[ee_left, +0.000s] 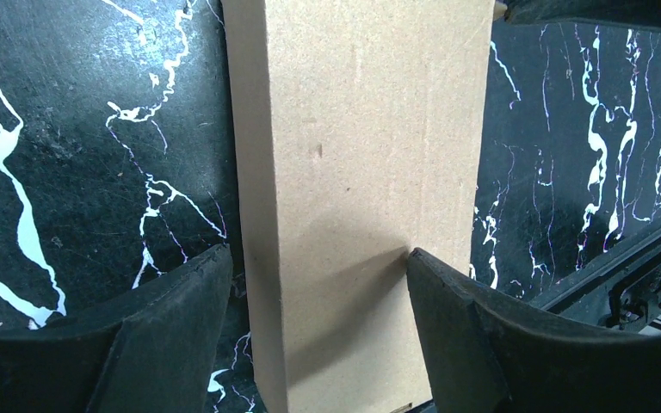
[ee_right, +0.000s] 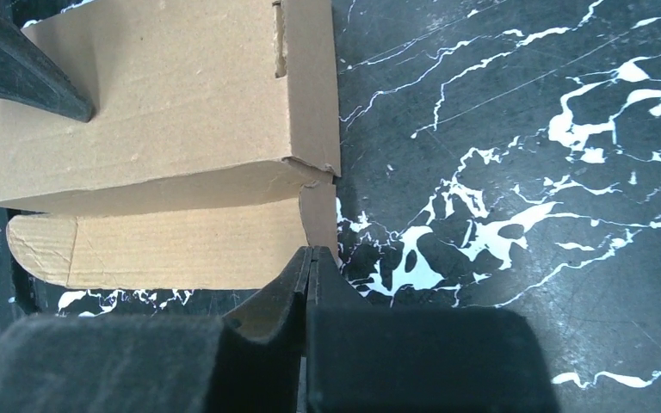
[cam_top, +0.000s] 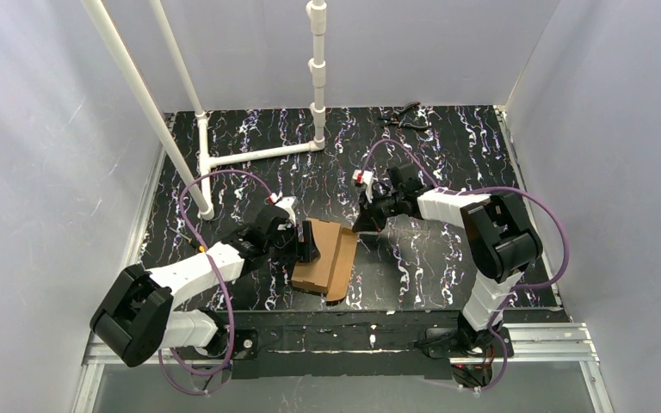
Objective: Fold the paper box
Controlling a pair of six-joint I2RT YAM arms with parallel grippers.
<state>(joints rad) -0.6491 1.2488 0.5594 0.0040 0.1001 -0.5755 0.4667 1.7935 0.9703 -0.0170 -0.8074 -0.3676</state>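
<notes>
The left gripper [ee_left: 310, 280] stands apart, its fingers [ee_left: 181, 318] straddling the paper box [ee_left: 353, 155]: the 3 o'clock finger touches the cardboard's broad face, and the 9 o'clock one sits just off its folded edge, over the table [cam_top: 447, 249]. The right gripper [ee_right: 310, 258] is pressed together, its tips meeting at the corner of the lower, round-ended flap; whether any cardboard is caught between them I cannot tell. In the top view the box lies partly folded near the table's 6 o'clock edge, between the two arms, with the left gripper at its 9 o'clock and the right at its 1 o'clock. A white pipe frame [cam_top: 250, 155] stands well apart, toward 11 o'clock
</notes>
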